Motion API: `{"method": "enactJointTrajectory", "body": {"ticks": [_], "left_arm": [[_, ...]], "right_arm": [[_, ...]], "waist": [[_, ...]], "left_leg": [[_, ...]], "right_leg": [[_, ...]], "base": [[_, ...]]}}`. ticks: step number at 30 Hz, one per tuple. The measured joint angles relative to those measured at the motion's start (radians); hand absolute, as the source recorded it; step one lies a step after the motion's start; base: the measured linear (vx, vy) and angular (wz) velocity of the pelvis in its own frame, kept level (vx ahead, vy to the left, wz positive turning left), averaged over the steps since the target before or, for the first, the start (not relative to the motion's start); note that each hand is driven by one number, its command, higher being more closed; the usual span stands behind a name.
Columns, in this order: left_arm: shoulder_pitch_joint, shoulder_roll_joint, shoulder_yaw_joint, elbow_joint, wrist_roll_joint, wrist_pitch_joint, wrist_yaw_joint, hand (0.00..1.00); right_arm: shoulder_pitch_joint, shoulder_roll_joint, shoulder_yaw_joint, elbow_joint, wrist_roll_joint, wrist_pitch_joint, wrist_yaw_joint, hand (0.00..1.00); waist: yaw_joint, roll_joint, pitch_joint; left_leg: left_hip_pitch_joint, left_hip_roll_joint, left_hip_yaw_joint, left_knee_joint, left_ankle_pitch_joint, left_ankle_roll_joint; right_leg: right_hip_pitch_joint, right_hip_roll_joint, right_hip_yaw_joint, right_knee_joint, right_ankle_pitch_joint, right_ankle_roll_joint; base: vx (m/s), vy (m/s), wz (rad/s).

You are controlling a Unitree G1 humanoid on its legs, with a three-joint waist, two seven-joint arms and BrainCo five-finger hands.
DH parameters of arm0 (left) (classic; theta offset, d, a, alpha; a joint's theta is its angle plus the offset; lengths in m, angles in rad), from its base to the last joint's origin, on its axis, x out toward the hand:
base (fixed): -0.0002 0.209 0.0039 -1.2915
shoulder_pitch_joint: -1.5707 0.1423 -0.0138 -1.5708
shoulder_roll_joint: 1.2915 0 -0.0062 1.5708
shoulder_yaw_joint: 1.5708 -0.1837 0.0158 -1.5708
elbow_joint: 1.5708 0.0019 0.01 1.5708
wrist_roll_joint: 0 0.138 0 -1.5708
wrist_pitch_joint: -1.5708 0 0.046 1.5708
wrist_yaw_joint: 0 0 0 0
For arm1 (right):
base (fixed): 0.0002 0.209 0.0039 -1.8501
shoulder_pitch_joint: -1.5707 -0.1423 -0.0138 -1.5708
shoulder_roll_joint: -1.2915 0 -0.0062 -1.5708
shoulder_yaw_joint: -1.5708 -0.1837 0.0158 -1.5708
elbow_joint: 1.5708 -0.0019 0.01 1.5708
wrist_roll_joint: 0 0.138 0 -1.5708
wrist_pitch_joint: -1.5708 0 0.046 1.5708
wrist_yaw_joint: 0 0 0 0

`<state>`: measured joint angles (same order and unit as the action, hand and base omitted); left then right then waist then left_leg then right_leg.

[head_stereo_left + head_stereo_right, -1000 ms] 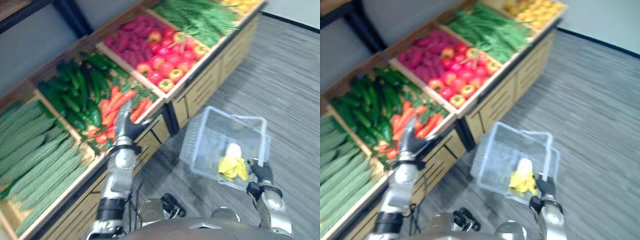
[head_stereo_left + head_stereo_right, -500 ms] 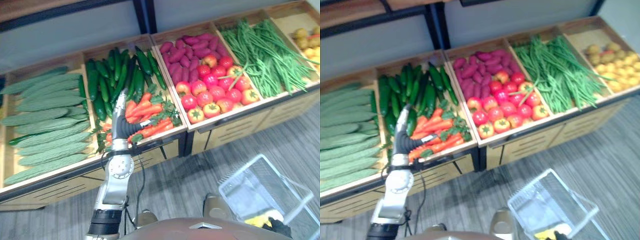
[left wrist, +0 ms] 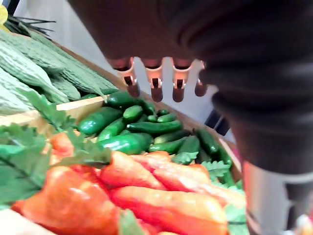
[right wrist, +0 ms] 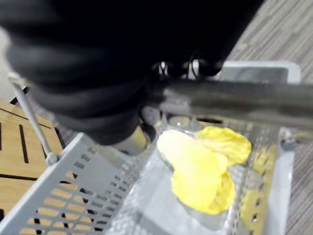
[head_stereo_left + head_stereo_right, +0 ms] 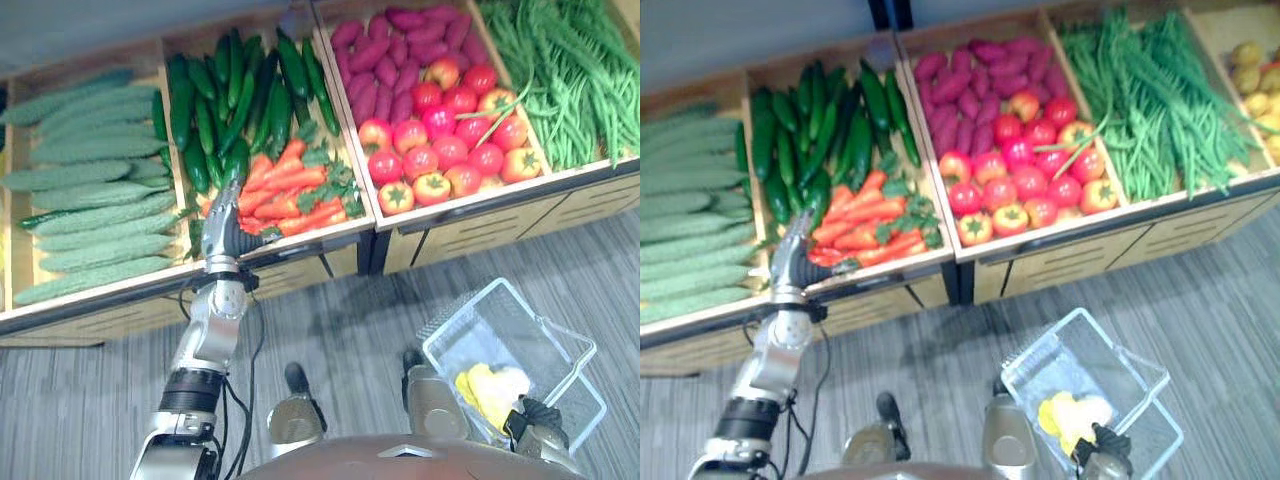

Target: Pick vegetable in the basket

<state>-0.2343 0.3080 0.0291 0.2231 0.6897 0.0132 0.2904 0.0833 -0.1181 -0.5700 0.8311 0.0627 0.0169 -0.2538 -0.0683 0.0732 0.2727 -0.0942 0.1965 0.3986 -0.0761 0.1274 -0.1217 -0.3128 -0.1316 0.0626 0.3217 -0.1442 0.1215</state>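
Note:
Orange carrots (image 5: 290, 195) with green tops lie in a wooden bin, dark cucumbers (image 5: 235, 100) behind them. My left hand (image 5: 224, 232) hovers at the bin's front edge, just in front of the carrots. In the left wrist view its fingers (image 3: 154, 81) are straight above the carrots (image 3: 146, 191) and hold nothing. Low on the right hangs a clear plastic basket (image 5: 462, 310) with a yellow vegetable (image 5: 490, 385) in it. My right hand (image 5: 530, 415) is curled round the basket's handle (image 4: 234, 100).
Ridged green gourds (image 5: 90, 190) fill the bin left of the cucumbers. Purple sweet potatoes (image 5: 385, 50), tomatoes (image 5: 445, 140) and green beans (image 5: 565, 80) lie to the right. The stall's wooden front (image 5: 300, 270) stands over grey striped floor (image 5: 350, 320).
The camera has swung to face the stall and then tipped down. My left hand stays by the carrots, now at the bin's front edge. The basket is still held.

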Motion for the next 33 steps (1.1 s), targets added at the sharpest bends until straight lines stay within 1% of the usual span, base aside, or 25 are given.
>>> {"method": "enactJointTrajectory", "body": {"ticks": [2,3,5,8,9,10,11,13,14,15,18,23,25,26,28,31,33], "left_arm": [[-0.095,0.044,-0.003,0.028,0.0,0.003,0.007,0.0],[-0.118,0.054,-0.007,0.037,0.0,0.004,0.016,0.0],[-0.187,0.096,-0.023,0.081,0.0,0.009,0.041,0.0],[-0.265,0.116,-0.043,0.14,-0.001,0.024,0.048,0.0],[-0.306,0.119,-0.044,0.184,-0.001,0.028,0.065,0.0],[-0.312,0.119,-0.044,0.188,-0.002,0.027,0.07,0.0],[-0.345,0.121,-0.044,0.193,-0.002,0.027,0.085,1.0],[-0.41,0.127,-0.044,0.22,-0.003,0.027,0.09,1.0],[-0.445,0.128,-0.04,0.238,-0.003,0.03,0.11,1.0],[-0.467,0.128,-0.033,0.233,-0.002,0.033,0.119,1.0],[-0.509,0.128,-0.017,0.234,-0.002,0.023,0.127,1.0],[-0.554,0.128,-0.024,0.273,-0.001,0.021,0.128,1.0],[-0.55,0.128,-0.047,0.298,0.0,0.021,0.121,1.0],[-0.548,0.128,-0.055,0.303,0.0,0.022,0.108,1.0],[-0.542,0.128,-0.072,0.301,0.001,0.023,0.083,1.0],[-0.505,0.128,-0.088,0.259,0.01,0.042,0.056,1.0],[-0.474,0.138,-0.087,0.221,0.011,0.049,0.055,1.0]], "right_arm": [[-0.015,0.017,0.003,-0.077,0.0,-0.003,-0.016,1.0],[-0.02,0.025,0.003,-0.095,0.0,-0.004,-0.025,1.0],[-0.047,0.04,0.044,-0.155,0.002,-0.009,-0.051,1.0],[-0.056,0.041,0.105,-0.263,0.003,-0.021,-0.075,1.0],[-0.069,0.042,0.132,-0.315,0.003,-0.028,-0.084,1.0],[-0.07,0.042,0.137,-0.324,0.003,-0.03,-0.086,1.0],[-0.071,0.042,0.156,-0.353,0.003,-0.039,-0.1,1.0],[-0.073,0.055,0.178,-0.392,0.003,-0.048,-0.108,1.0],[-0.073,0.064,0.198,-0.413,0.002,-0.05,-0.11,1.0],[-0.073,0.072,0.208,-0.426,0.002,-0.058,-0.113,1.0],[-0.073,0.072,0.227,-0.434,0.003,-0.066,-0.115,1.0],[-0.071,0.071,0.232,-0.456,0.005,-0.068,-0.116,1.0],[-0.065,0.071,0.24,-0.457,0.005,-0.068,-0.116,1.0],[-0.058,0.071,0.243,-0.461,0.005,-0.068,-0.116,1.0],[-0.036,0.068,0.251,-0.473,0.005,-0.068,-0.116,1.0],[-0.005,0.068,0.265,-0.49,0.005,-0.068,-0.112,1.0],[0.001,0.07,0.265,-0.489,0.005,-0.066,-0.103,1.0]], "waist": [[0.0,-0.002,0.014],[0.0,-0.003,0.023],[0.004,-0.013,0.073],[0.008,-0.012,0.11],[0.007,-0.012,0.141],[0.008,-0.012,0.142],[0.011,-0.011,0.146],[0.017,-0.017,0.165],[0.021,-0.024,0.174],[0.024,-0.025,0.176],[0.031,-0.028,0.183],[0.031,-0.032,0.185],[0.03,-0.035,0.187],[0.03,-0.036,0.187],[0.024,-0.037,0.186],[0.031,-0.04,0.184],[0.032,-0.039,0.182]], "left_leg": [[-0.061,-0.014,0.011,-0.012,0.017,0.002],[-0.068,-0.014,0.018,-0.014,0.019,0.002],[-0.073,-0.016,0.049,-0.019,0.021,0.003],[-0.104,-0.019,0.088,-0.019,0.022,0.003],[-0.108,-0.018,0.117,-0.019,0.022,0.003],[-0.111,-0.019,0.121,-0.019,0.022,0.003],[-0.129,-0.019,0.142,-0.019,0.026,0.007],[-0.136,-0.018,0.157,-0.019,0.027,0.009],[-0.14,-0.016,0.172,-0.019,0.027,0.008],[-0.152,-0.015,0.176,-0.019,0.026,0.008],[-0.156,-0.013,0.19,-0.019,0.026,0.008],[-0.133,-0.011,0.201,-0.019,0.025,0.007],[-0.1,-0.008,0.204,-0.019,0.017,0.003],[-0.092,-0.003,0.22,-0.02,0.003,0.0],[-0.063,0.012,0.28,-0.013,0.007,0.01],[-0.034,0.006,0.272,-0.011,0.017,0.019],[-0.007,0.002,0.268,-0.011,0.017,0.019]], "right_leg": [[-0.065,-0.012,0.008,-0.002,0.019,0.007],[-0.073,-0.013,0.008,-0.01,0.027,0.009],[-0.08,-0.013,0.021,-0.038,0.05,0.011],[-0.12,-0.019,0.044,-0.054,0.07,0.018],[-0.125,-0.023,0.057,-0.07,0.085,0.023],[-0.129,-0.023,0.059,-0.071,0.087,0.023],[-0.146,-0.024,0.063,-0.078,0.094,0.025],[-0.156,-0.024,0.066,-0.082,0.099,0.025],[-0.161,-0.022,0.071,-0.086,0.104,0.025],[-0.167,-0.021,0.073,-0.098,0.112,0.025],[-0.167,-0.021,0.078,-0.114,0.123,0.028],[-0.145,-0.021,0.083,-0.116,0.124,0.03],[-0.101,-0.022,0.075,-0.13,0.124,0.03],[-0.085,-0.023,0.068,-0.134,0.124,0.03],[-0.055,-0.03,0.047,-0.134,0.124,0.031],[-0.017,-0.04,0.023,-0.135,0.121,0.033],[0.015,-0.047,0.005,-0.135,0.116,0.035]], "base": [[0.01,0.052,0.03],[0.02,0.037,-0.13],[0.02,0.049,-0.24],[0.01,0.04,-0.2],[0.01,0.032,-0.21],[0.01,0.04,-0.18],[0.01,0.021,-0.07],[0.03,0.024,-0.08],[0.03,0.012,-0.11],[0.02,0.006,-0.08],[0.06,0.014,-0.04],[0.05,0.002,-0.01],[0.06,-0.005,0.01],[0.03,0.001,0.13],[0.06,0.006,0.22],[0.08,0.009,0.15],[0.07,0.014,0.11]]}}
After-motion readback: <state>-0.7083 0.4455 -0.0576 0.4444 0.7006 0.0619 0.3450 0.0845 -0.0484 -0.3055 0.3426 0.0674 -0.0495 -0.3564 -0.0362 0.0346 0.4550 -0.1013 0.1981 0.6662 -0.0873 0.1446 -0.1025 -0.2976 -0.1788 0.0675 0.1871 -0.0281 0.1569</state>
